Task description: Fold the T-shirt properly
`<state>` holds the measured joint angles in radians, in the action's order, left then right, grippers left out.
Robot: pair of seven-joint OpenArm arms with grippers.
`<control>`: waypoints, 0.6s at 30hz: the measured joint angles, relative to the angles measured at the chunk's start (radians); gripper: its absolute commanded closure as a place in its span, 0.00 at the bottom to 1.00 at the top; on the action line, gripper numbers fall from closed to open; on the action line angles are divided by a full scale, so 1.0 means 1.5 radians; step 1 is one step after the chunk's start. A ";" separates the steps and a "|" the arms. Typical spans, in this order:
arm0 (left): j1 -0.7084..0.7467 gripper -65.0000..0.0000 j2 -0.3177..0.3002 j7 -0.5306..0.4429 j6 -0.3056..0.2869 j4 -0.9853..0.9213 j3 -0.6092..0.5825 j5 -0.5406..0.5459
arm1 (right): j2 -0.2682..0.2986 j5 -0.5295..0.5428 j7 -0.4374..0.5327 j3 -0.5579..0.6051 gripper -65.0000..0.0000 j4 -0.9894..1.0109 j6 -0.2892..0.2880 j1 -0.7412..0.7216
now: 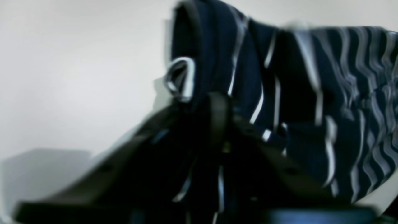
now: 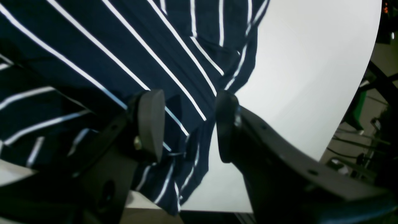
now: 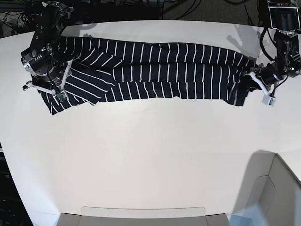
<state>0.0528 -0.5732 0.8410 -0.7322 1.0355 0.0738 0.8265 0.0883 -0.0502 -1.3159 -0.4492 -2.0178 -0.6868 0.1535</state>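
The T-shirt, dark navy with thin white stripes, lies as a long band across the far part of the white table. My left gripper is at the band's right end. In the blurred left wrist view its fingers meet at the tips with bunched T-shirt fabric pinched between them. My right gripper is at the band's left end. Its two pads stand well apart, open over the T-shirt beside its hem, gripping nothing.
A grey bin rim shows at the table's near edge, and another grey container sits at the near right corner. Past the table's edge in the right wrist view are cables and frame parts.
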 measured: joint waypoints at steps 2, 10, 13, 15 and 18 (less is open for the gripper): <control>-0.028 1.00 -0.003 0.015 -0.020 -0.052 -0.001 0.023 | 0.000 0.001 -0.001 0.000 0.58 0.000 0.000 -0.001; -0.080 1.00 -0.041 0.013 -0.044 -0.186 0.061 0.043 | 0.001 -0.001 -0.001 -0.004 0.58 0.000 0.000 0.000; -0.073 1.00 -0.051 0.017 -0.031 -0.193 0.126 0.020 | 0.001 -0.001 -0.001 -0.004 0.58 0.000 0.000 -0.001; -0.070 1.00 -0.071 0.039 -0.013 -0.198 0.164 -0.001 | 0.000 -0.001 -0.001 -0.004 0.58 0.000 0.000 -0.001; -0.068 1.00 -0.092 0.065 0.009 -0.201 0.197 -0.030 | -0.014 -0.002 -0.001 -0.007 0.58 0.000 0.000 -0.001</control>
<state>-0.0494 -0.7113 0.9390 -0.7189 0.7341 0.3687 0.7815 0.0677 -0.0525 -1.3170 -0.4595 -2.0182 -0.6868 0.1516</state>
